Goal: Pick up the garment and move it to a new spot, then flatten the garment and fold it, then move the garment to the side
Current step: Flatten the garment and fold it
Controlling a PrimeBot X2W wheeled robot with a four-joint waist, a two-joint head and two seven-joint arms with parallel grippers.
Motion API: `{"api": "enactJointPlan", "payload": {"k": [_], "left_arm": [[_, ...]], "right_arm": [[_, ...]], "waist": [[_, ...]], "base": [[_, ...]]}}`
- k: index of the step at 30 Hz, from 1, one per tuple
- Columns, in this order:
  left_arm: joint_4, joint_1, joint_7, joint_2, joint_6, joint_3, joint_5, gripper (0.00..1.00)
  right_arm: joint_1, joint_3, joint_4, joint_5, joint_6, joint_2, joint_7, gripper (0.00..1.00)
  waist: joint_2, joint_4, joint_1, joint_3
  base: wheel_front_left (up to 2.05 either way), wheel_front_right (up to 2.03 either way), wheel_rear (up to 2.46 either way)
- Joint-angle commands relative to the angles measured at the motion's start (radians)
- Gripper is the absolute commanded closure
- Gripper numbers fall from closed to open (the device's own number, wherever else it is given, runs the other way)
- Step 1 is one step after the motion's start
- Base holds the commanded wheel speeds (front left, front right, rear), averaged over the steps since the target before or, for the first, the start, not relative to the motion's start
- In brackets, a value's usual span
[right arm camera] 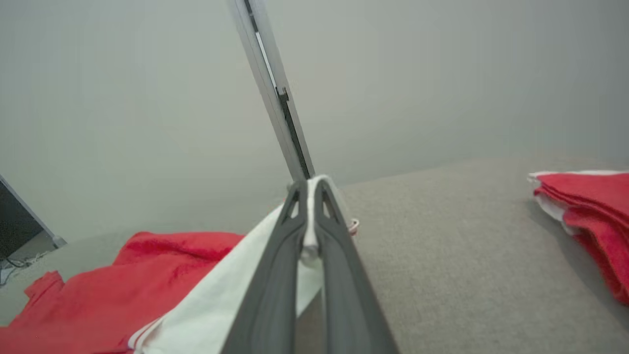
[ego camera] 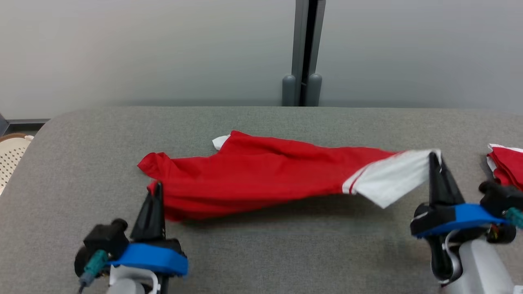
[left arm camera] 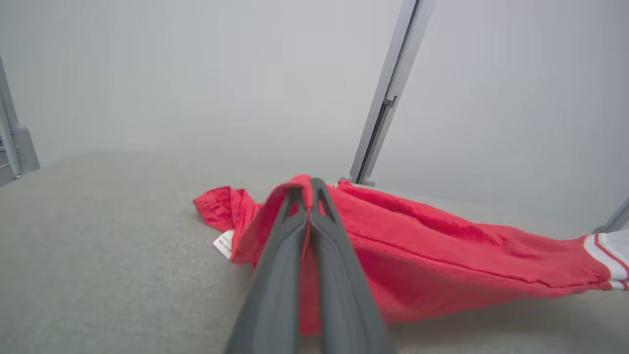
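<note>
got the garment (ego camera: 253,179) strung left-right between my arms, left gripper (ego camera: 157,194) pinching its red end, right gripper (ego camera: 434,161) pinching its white end

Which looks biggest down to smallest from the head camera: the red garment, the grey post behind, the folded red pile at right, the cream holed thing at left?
1. Red garment, by far.
2. Grey post.
3. Folded red pile and cream holed thing: about alike, and both are cut off by the picture's edge, so I leave them unranked.
</note>
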Motion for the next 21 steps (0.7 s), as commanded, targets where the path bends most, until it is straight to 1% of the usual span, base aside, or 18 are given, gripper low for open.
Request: {"api": "enactJointPlan", "payload": {"k": [1,4,8,10,12,16,19,21], "left_arm": [[-0.023,-0.034,0.000,0.010,-0.004,0.010,0.006,1.00],[-0.108,-0.121,0.000,0.047,-0.012,0.046,0.009,1.00],[-0.194,-0.261,0.000,0.135,-0.019,0.055,0.004,1.00],[-0.228,-0.332,0.020,0.184,-0.020,0.049,-0.012,1.00],[-0.265,-0.402,0.057,0.231,-0.020,0.031,-0.030,1.00],[-0.300,-0.507,0.116,0.278,-0.018,0.018,-0.093,1.00],[-0.278,-0.557,0.151,0.297,-0.018,0.012,-0.112,1.00],[-0.243,-0.581,0.166,0.298,-0.017,0.013,-0.122,1.00]], "right_arm": [[-0.032,-0.006,-0.035,0.007,0.000,-0.004,0.000,1.00],[-0.094,-0.017,-0.161,0.047,0.000,-0.014,0.000,1.00],[-0.209,0.005,-0.296,0.099,0.000,-0.067,0.000,1.00],[-0.269,0.019,-0.339,0.119,0.000,-0.099,0.009,1.00],[-0.335,0.027,-0.377,0.136,0.000,-0.127,0.042,1.00],[-0.435,0.033,-0.397,0.123,0.000,-0.175,0.110,1.00],[-0.498,0.032,-0.370,0.105,0.000,-0.180,0.145,1.00],[-0.535,0.042,-0.339,0.088,0.000,-0.176,0.156,1.00]], "waist": [[-0.0001,-0.006,-0.0001,-0.006],[-0.0001,-0.013,-0.0001,-0.015],[-0.0001,-0.025,-0.0001,-0.025],[-0.0001,-0.031,-0.0001,-0.028],[-0.0001,-0.036,-0.0001,-0.026],[-0.0001,-0.041,-0.0001,0.002],[-0.0001,-0.048,-0.0001,0.047],[-0.0001,-0.057,-0.0001,0.085]], "base": [[0.00,0.00,0.00],[0.00,0.00,0.00],[0.00,0.00,0.00],[0.00,0.00,0.00],[0.00,0.00,0.00],[0.00,0.00,0.00],[0.00,0.00,0.00],[0.00,0.00,0.00]]}}
